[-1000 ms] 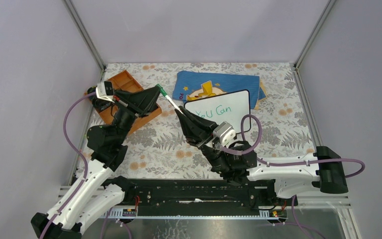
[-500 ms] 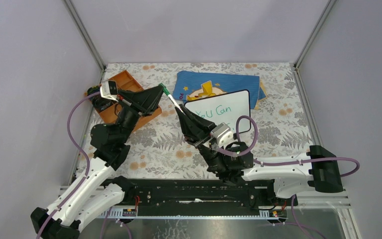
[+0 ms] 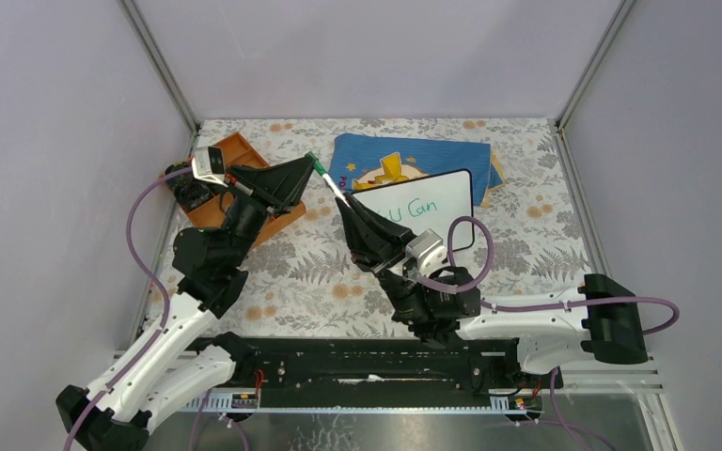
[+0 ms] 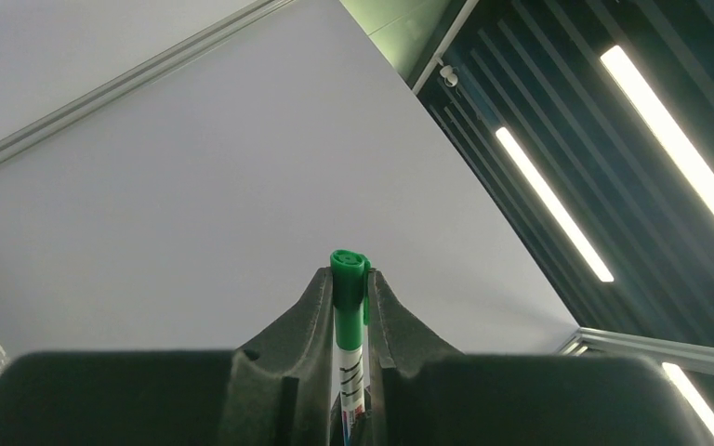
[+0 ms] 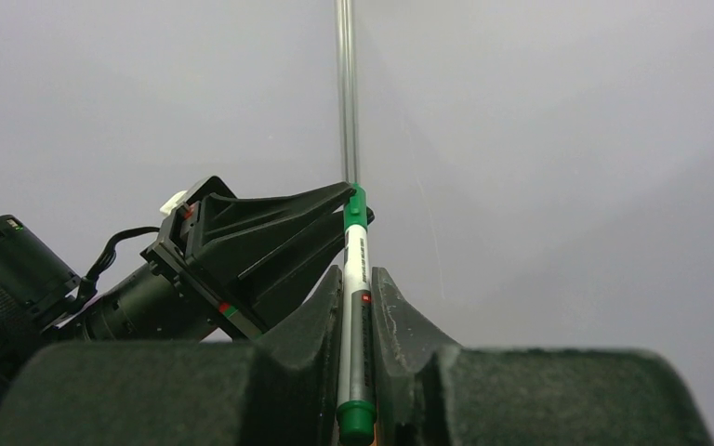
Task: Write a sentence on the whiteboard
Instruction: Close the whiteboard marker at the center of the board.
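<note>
The whiteboard (image 3: 447, 221) lies at the table's middle back, partly on a blue cloth. On it runs the sentence (image 3: 412, 209) in green; only "U Can" shows, its start hidden behind my right gripper (image 3: 344, 203). A green-and-white marker (image 3: 331, 184) hangs in the air between both grippers. My right gripper (image 5: 357, 277) is shut on the marker's barrel (image 5: 352, 265). My left gripper (image 4: 350, 279) is shut on the green cap (image 4: 349, 271) at the marker's far end. From the right wrist, the cap (image 5: 356, 206) sits at the tip of the left gripper (image 5: 342, 193).
An orange tray (image 3: 244, 152) stands at the back left under the left arm, a dark object (image 3: 188, 193) in it. A blue cloth (image 3: 404, 155) with a yellow figure lies behind the whiteboard. A floral cover spreads over the table.
Both grippers have shifted slightly right and toward the back with the marker between them. The right gripper now hides the first letters on the board.
</note>
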You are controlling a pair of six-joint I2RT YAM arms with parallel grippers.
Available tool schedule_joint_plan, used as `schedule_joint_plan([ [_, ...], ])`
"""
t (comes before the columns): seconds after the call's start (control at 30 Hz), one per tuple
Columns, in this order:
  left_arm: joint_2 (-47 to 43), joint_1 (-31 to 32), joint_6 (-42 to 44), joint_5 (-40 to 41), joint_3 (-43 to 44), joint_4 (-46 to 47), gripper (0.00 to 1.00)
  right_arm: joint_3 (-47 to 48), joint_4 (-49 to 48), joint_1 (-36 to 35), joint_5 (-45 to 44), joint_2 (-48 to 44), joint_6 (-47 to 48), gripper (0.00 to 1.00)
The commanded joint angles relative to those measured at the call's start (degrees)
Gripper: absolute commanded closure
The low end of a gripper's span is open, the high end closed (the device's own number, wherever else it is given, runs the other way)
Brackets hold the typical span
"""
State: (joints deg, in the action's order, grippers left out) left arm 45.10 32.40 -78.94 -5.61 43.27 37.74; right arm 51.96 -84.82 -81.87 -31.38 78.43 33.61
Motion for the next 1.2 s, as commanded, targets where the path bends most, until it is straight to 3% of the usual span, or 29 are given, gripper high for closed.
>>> schedule_joint_plan([
  [0.0, -0.23, 1.43, 2.68, -5.09, 1.95, -2.37, 0.85, 0.18, -3.39, 0.84, 1.78, -2.17, -0.74, 1.00],
  [0.67, -0.23, 1.43, 4.40, -3.93, 3.49, -4.61, 0.61, -1.25, -2.89, 0.85, 2.36, -3.98, -1.10, 1.00],
  [0.83, -0.36, 1.43, 5.03, -3.74, 3.99, -4.88, 0.47, -1.56, -2.11, 0.83, 2.71, -4.55, -1.70, 1.00],
  [1.03, -0.04, 1.43, 6.58, -3.04, 5.15, -5.68, 0.20, -2.17, -0.81, 0.83, 3.18, -5.67, -2.59, 1.00],
  [1.17, 0.69, 1.43, 8.54, -2.50, 7.27, -7.66, 0.17, -2.65, 0.73, 0.85, 3.98, -6.58, -3.52, 1.00],
])
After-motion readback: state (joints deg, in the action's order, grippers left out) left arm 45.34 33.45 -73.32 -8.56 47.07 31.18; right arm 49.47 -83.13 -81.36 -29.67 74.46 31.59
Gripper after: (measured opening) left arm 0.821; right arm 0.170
